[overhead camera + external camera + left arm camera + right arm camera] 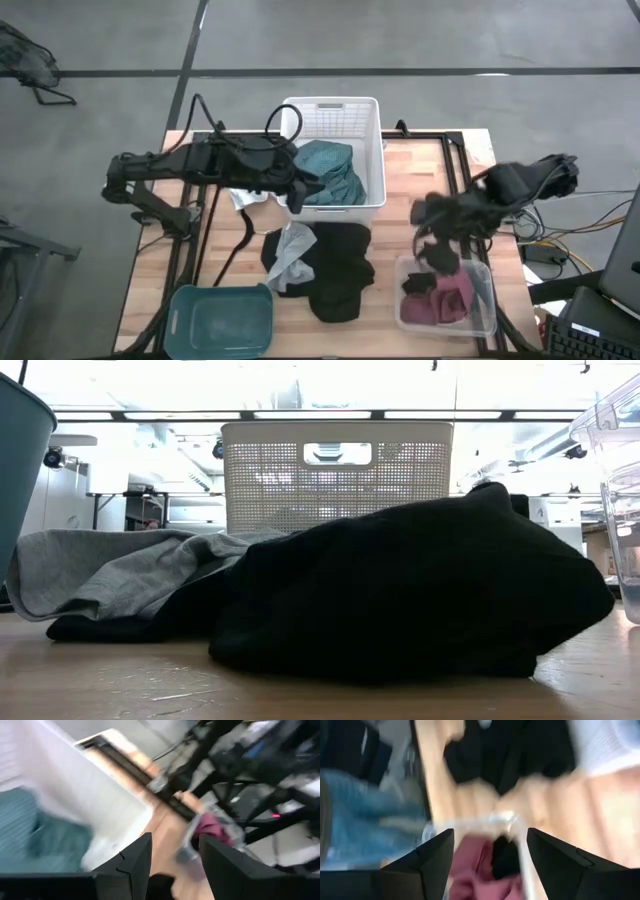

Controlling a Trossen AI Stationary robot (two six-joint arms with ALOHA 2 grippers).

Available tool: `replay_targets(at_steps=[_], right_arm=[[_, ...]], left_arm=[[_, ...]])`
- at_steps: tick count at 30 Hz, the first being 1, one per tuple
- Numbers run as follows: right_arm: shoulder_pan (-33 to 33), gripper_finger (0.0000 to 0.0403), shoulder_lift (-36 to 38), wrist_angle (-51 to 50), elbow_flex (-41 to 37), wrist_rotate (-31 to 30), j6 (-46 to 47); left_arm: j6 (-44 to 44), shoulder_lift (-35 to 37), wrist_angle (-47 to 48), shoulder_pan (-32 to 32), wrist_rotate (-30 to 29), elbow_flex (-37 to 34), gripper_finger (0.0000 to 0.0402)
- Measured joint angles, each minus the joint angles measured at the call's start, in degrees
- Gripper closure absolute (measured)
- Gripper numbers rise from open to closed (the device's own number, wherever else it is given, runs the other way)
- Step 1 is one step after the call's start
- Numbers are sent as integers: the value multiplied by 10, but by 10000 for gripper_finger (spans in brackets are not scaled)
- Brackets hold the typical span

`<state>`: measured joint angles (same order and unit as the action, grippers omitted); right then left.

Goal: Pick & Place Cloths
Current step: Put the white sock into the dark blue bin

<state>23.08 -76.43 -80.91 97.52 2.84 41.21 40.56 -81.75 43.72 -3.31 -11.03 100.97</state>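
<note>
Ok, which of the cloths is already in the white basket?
The teal-green cloth: it alone lies inside the white basket, beside the left tool. The black cloth and grey cloth lie on the table; the maroon cloth sits in the clear tray.

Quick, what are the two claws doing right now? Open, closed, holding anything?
Left end effector: open, empty, at the white basket holding the teal cloth.
Right end effector: open, empty, above the clear tray with the maroon cloth.
</note>
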Motion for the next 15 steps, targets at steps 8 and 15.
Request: replay_targets(at_steps=[8,15], right_arm=[[-28,176,22,83,36,-90,-29],[-43,166,20,130,48,-91,-52]], left_arm=[[110,34,224,43,-40,0,232],[79,38,362,67,-66,0,232]])
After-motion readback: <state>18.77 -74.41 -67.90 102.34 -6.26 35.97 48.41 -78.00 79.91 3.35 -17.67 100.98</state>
